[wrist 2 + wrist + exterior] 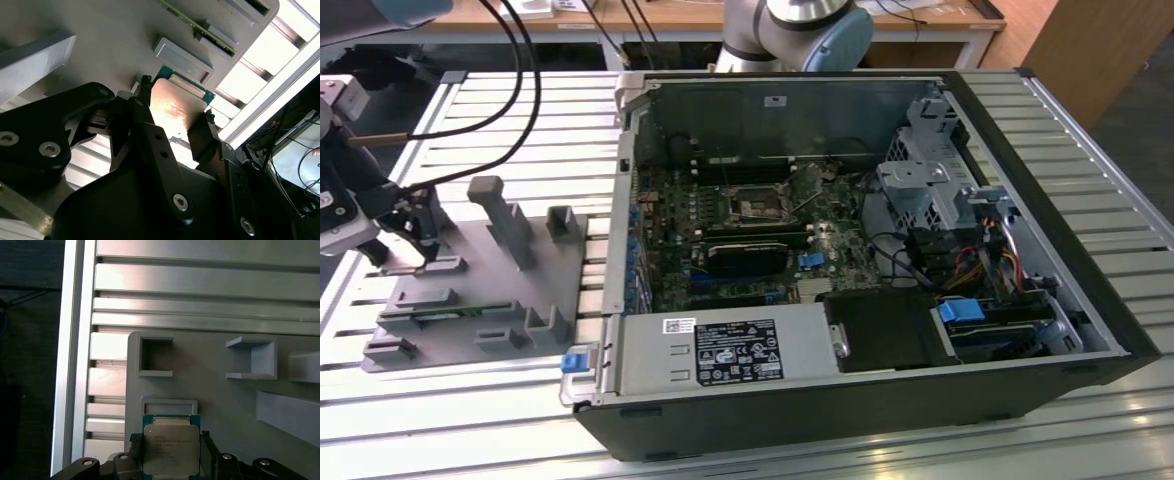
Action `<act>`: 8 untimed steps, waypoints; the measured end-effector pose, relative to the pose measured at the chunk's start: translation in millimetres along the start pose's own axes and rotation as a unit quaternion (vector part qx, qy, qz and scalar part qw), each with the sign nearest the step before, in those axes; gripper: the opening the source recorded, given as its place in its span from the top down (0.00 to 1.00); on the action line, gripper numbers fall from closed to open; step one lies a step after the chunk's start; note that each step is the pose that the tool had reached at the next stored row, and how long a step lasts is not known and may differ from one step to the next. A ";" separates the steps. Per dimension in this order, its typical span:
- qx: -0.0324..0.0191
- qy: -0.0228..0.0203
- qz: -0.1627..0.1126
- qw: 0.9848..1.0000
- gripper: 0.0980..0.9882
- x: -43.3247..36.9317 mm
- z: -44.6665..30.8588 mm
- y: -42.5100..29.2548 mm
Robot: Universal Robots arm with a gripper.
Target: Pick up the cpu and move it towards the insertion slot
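Observation:
The cpu, a flat square chip with a silver top and a green rim, sits between the two black fingers of my gripper, which touch its opposite edges. In the second wrist view the cpu gleams between the same fingertips of the gripper, just over the grey fixture plate. In the exterior view my gripper hangs over that plate at the exterior view's left. The insertion slot, a black square socket with a silver frame, lies on the motherboard inside the open computer case.
Grey fixture blocks stand up from the plate, and square holders are raised on it. The slatted aluminium table carries plate and case. A black card, a blue connector, a drive cage and cables crowd the case.

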State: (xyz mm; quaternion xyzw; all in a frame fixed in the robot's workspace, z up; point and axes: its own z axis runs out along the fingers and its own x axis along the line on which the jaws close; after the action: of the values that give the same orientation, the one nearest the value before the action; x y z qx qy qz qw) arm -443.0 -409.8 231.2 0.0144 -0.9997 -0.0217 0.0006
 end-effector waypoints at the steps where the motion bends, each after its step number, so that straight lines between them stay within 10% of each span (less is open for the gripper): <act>1: 0.000 0.000 0.000 1.000 0.50 0.0 -0.2 0.0; 8: 0.000 0.000 0.000 1.000 0.50 0.0 -1.6 0.1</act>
State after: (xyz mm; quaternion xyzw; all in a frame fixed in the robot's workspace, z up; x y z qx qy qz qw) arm -443.0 -409.8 232.8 0.0144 -0.9997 -0.0217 0.0006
